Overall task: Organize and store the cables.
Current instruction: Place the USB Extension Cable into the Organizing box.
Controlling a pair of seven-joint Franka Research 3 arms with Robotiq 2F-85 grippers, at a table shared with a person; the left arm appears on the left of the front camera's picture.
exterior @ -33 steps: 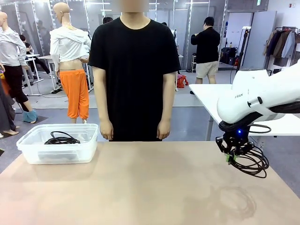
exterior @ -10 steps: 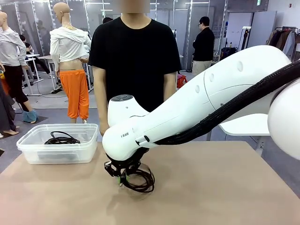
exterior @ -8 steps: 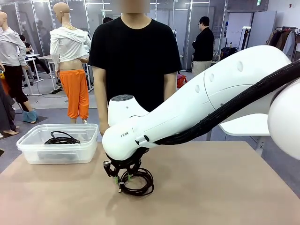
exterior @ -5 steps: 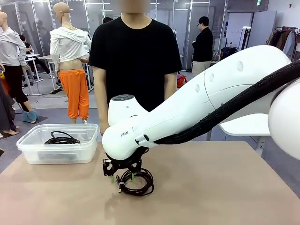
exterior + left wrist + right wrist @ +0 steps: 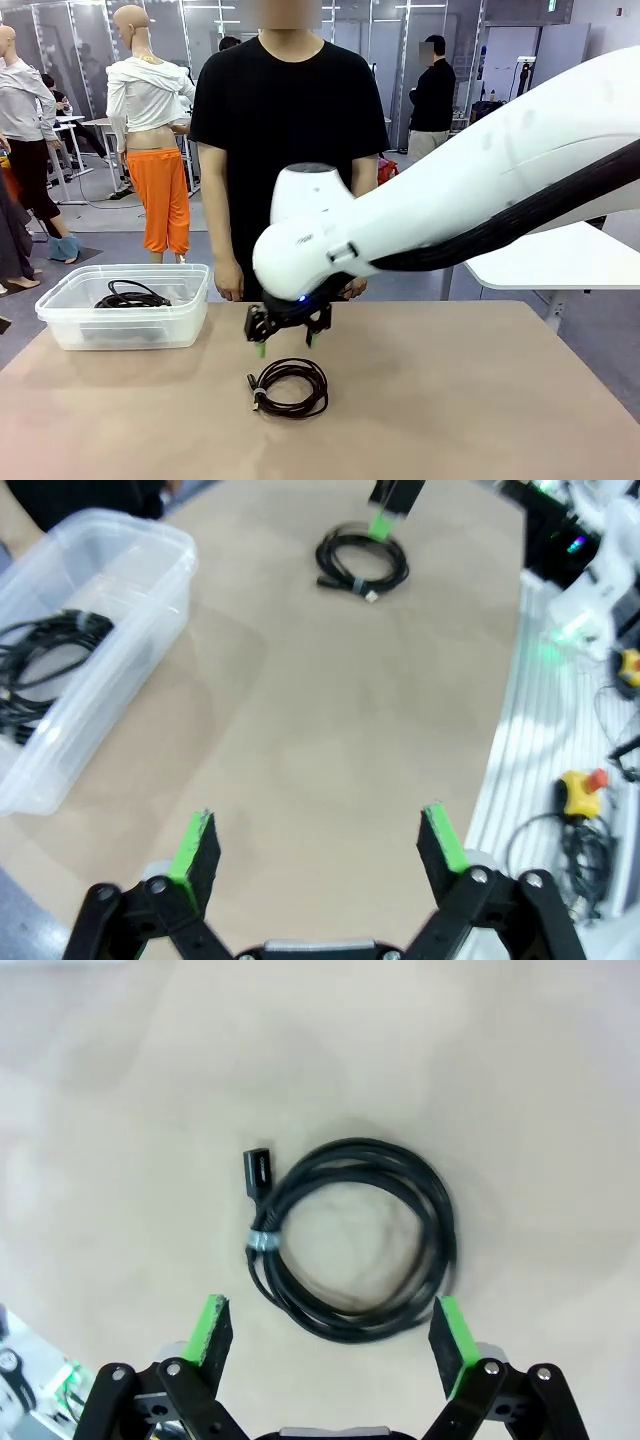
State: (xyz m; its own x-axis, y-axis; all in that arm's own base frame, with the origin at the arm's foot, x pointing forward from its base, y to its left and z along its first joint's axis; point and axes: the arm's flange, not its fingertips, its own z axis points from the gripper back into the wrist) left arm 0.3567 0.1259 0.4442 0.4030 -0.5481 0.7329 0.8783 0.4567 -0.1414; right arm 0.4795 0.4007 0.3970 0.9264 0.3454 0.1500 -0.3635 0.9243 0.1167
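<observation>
Right gripper [image 5: 287, 341] mid-frame in front view, jaws spread wide, nothing between pads, hanging just above coiled cable [image 5: 289, 387] w/o touching it. Cable flat on table [image 5: 450, 420], lower centre of front view, bound by small tie on its left side, plug end sticking out at left. Same coil centre-frame in right wrist view [image 5: 352, 1239], between the two green pads [image 5: 210, 1330], tabletop underneath.

Left gripper [image 5: 318, 845] at bottom of left wrist view, also spread wide & empty, over bare table; coil at top centre there [image 5: 362, 560].

Clear plastic bin [image 5: 60, 300] at left edge of front view, on table, w/ another black cable bundle [image 5: 131, 296] inside. Person in black tee [image 5: 288, 130] standing behind table, top centre, hands down at sides.
</observation>
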